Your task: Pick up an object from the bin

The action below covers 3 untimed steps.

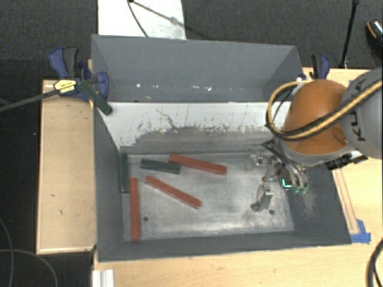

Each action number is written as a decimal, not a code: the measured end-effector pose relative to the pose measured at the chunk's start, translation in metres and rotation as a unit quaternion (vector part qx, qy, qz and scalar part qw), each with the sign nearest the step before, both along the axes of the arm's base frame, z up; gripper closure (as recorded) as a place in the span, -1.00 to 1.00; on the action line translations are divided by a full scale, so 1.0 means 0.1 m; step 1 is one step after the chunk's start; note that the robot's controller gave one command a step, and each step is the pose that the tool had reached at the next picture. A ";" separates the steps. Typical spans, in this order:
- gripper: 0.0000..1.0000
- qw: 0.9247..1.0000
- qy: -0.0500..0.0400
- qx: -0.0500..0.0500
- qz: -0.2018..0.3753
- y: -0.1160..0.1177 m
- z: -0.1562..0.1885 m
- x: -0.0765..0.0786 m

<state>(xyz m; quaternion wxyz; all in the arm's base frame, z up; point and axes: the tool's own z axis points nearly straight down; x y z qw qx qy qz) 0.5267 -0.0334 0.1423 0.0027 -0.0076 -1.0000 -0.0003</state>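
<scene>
My gripper [262, 200] is at the bin's [209, 247] right; I cannot tell its width. Red bars [197, 164] and green bars [160, 167] lie left.

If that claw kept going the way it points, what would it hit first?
Probably the bare bin floor: the gripper points down at it; the red sticks and green stick lie farther left.
</scene>
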 end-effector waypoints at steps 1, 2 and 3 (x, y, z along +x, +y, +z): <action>-1.00 0.993 -0.004 0.000 -0.115 0.21 -0.47 0.55; -1.00 0.999 -0.003 0.001 -0.043 0.88 -0.73 0.50; 1.00 0.999 -0.004 0.000 -0.044 0.85 -0.71 0.51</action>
